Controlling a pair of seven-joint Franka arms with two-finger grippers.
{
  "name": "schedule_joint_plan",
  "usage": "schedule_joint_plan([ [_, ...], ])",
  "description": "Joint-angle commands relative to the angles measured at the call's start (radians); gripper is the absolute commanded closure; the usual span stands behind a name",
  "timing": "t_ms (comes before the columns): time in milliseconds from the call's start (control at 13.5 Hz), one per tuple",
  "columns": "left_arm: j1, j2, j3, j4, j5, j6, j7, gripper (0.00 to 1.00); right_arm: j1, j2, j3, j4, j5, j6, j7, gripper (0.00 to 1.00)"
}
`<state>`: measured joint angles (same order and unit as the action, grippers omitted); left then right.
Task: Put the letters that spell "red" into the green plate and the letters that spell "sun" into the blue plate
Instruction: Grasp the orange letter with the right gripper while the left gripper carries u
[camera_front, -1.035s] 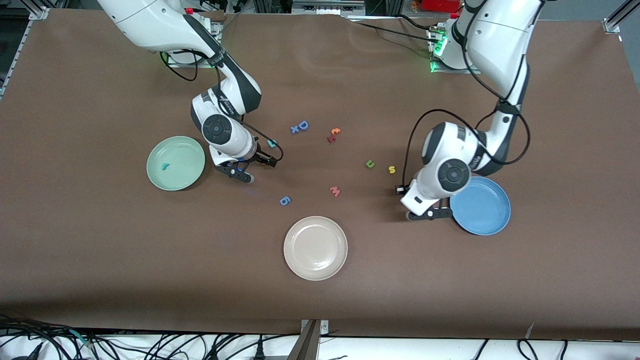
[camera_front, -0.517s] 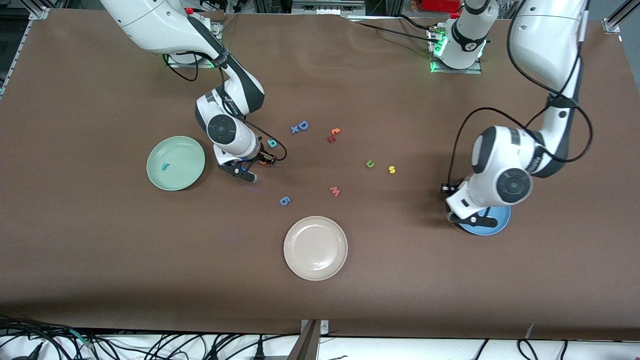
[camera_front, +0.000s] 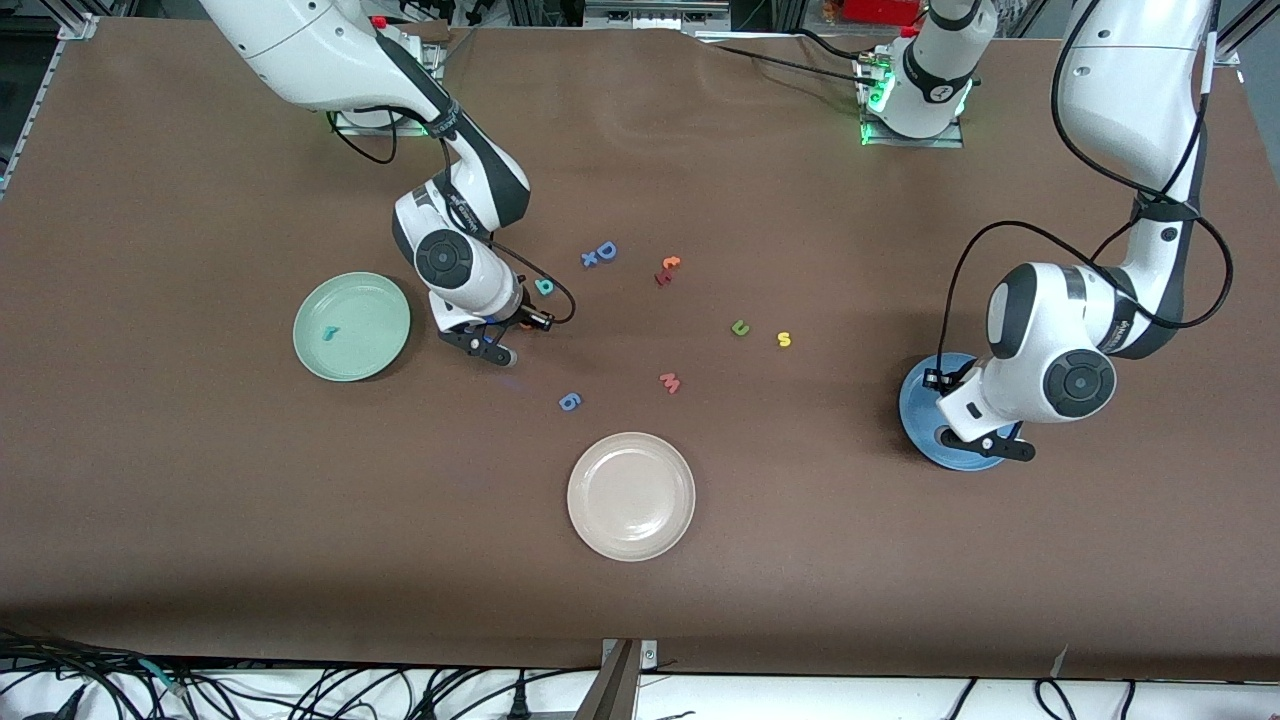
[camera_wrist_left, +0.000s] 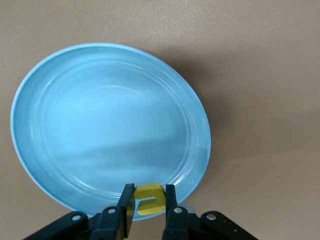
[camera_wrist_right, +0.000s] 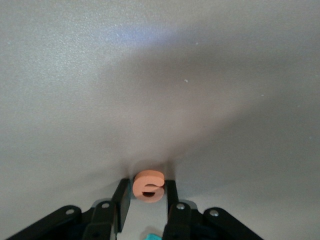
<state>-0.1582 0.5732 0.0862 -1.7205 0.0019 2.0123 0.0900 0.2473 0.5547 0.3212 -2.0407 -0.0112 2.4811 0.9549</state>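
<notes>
Left wrist view: left gripper (camera_wrist_left: 146, 206) pinches foam yellow "u" (camera_wrist_left: 149, 198) over glossy round blue plate (camera_wrist_left: 90, 130).

Left arm: your elbow is raised and the forearm drops to a low wrist; the left gripper (camera_wrist_left: 146, 217) hangs over the blue plate (camera_wrist_left: 75, 125), fingers clamped on a yellow letter (camera_wrist_left: 149, 198). Right arm: bent steeply down, right gripper (camera_wrist_right: 145, 207) low at the tabletop, fingers touching both sides of an orange letter (camera_wrist_right: 148, 186).
</notes>
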Motion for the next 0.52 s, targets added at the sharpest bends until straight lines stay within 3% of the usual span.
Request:
schedule_joint_plan([
  [0,0.009,0.057,-0.003,0.065,0.036,0.005,-0.006,0.72,0.010,0.021,-0.007,0.005,-0.003,0.024,0.011,0.88],
  [74,0.012,0.068,-0.003,0.071,0.035,0.016,-0.004,0.50,0.010,0.021,-0.007,0.005,-0.003,0.024,0.011,0.89],
  [148,0.025,0.071,-0.003,0.071,0.035,0.023,-0.004,0.21,0.010,0.021,-0.007,0.005,-0.003,0.024,0.010,0.89],
  [222,0.028,0.071,-0.005,0.071,0.033,0.031,0.002,0.00,0.009,0.021,-0.007,0.005,-0.004,0.022,0.010,0.89],
  [444,0.026,0.070,-0.006,0.071,0.023,0.033,-0.007,0.00,0.004,0.010,-0.007,0.008,-0.004,0.016,0.005,0.89],
])
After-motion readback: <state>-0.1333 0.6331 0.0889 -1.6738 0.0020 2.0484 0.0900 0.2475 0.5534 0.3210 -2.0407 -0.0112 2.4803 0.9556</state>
